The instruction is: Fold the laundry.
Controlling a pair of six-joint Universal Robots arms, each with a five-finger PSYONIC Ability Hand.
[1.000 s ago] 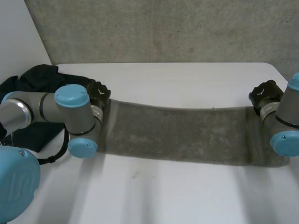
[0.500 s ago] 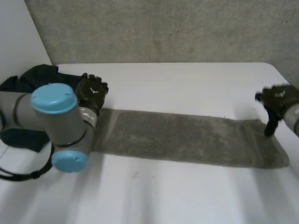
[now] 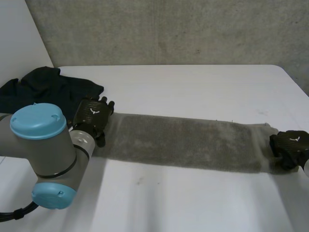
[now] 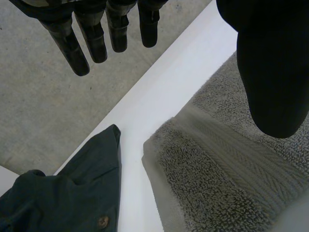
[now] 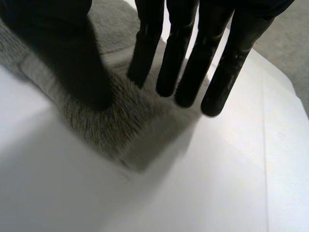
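A grey towel [image 3: 183, 142], folded into a long strip, lies flat across the white table [image 3: 193, 87]. My left hand [image 3: 93, 116] hovers over its left end. In the left wrist view the fingers [image 4: 96, 34] are straight and the thumb hangs above the towel's corner [image 4: 212, 159], holding nothing. My right hand [image 3: 289, 146] is low at the towel's right end. In the right wrist view its thumb [image 5: 63, 53] presses on the corner of the towel [image 5: 111, 116] while straight fingers [image 5: 183, 58] close in from the other side, pinching the corner.
A dark buttoned garment [image 3: 48, 87] lies heaped at the table's back left, close beside the towel's left end [image 4: 72, 193]. A grey wall stands behind the table. The table's right edge is close to my right hand.
Both hands let go of the stretched towel, which dropped flat. The left arm drew back and its hand stays open. The right hand swung out, then came down on the right corner.
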